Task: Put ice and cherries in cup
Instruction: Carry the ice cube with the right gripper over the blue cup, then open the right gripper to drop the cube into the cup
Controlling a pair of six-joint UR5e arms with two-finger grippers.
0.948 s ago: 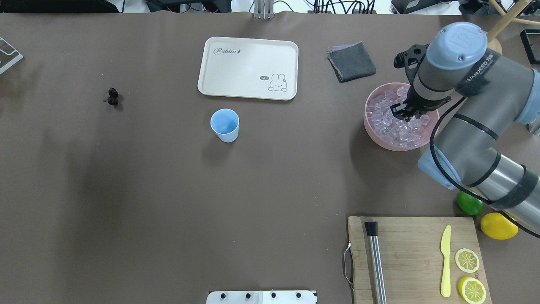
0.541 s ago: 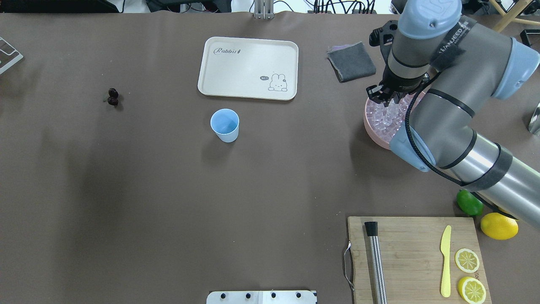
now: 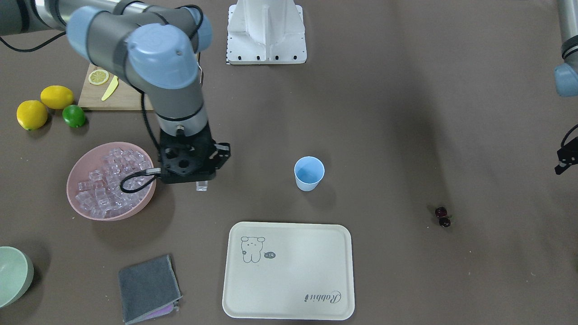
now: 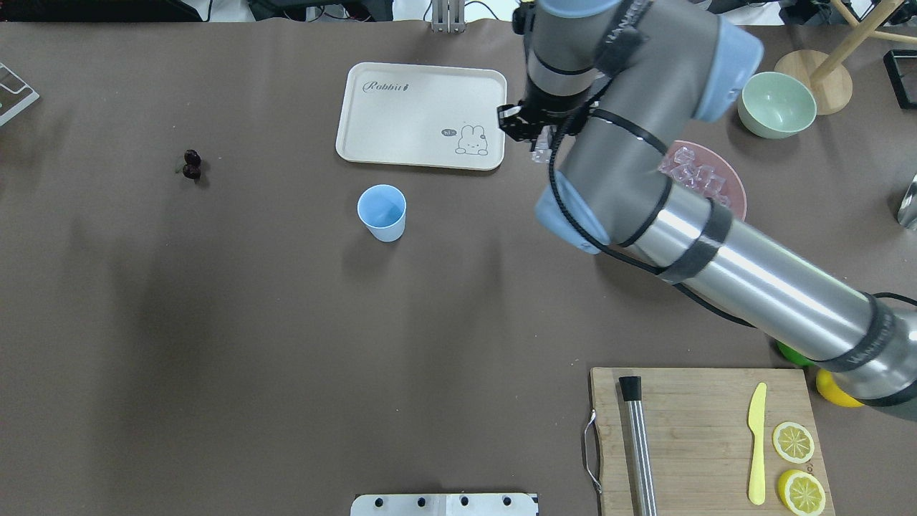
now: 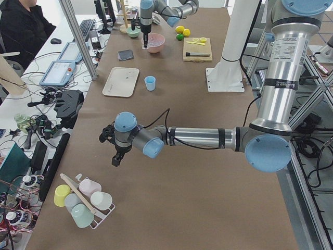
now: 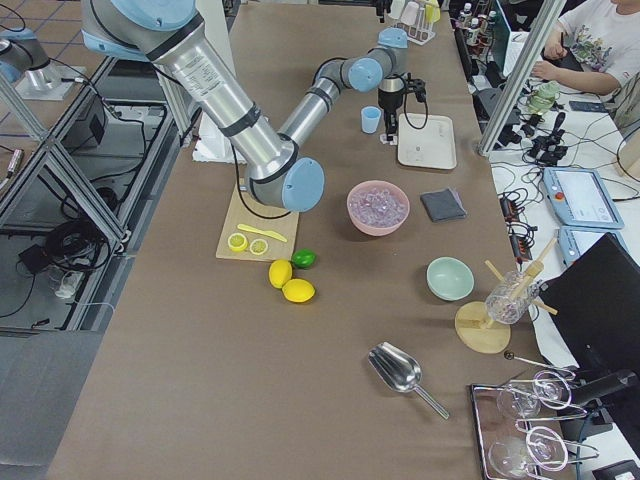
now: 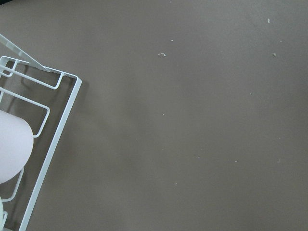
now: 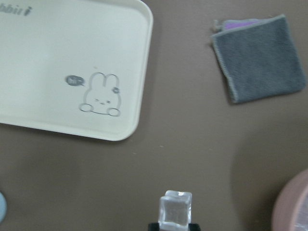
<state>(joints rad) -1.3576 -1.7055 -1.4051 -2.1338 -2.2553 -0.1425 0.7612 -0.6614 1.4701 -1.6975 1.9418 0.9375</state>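
Cup stands upright on the surface, its mouth pointing straight up and its wide end on top. The cherries lie well apart from the cup, on the robot's left of it. The two fruits touch each other, and the long axis of the pair runs toward and away from the robot.

On the robot's right of the cup, the right hand hangs above the surface with its fingers pointing down. The fingers are pressed together on one ice cube, which sticks out below the tips and touches nothing else. The hand is between the cup and the pink bowl, nearer to the bowl, where the rest of the ice lies in a heap.

The left hand hovers far from the cup, beyond the cherries. I cannot tell if its fingers are apart or together.

Between the held cube and the cup there is only bare brown surface. The tray lies just behind the cup as seen from the robot, and its near edge runs along this stretch. A grey cloth lies further away, beyond the tray's right corner.
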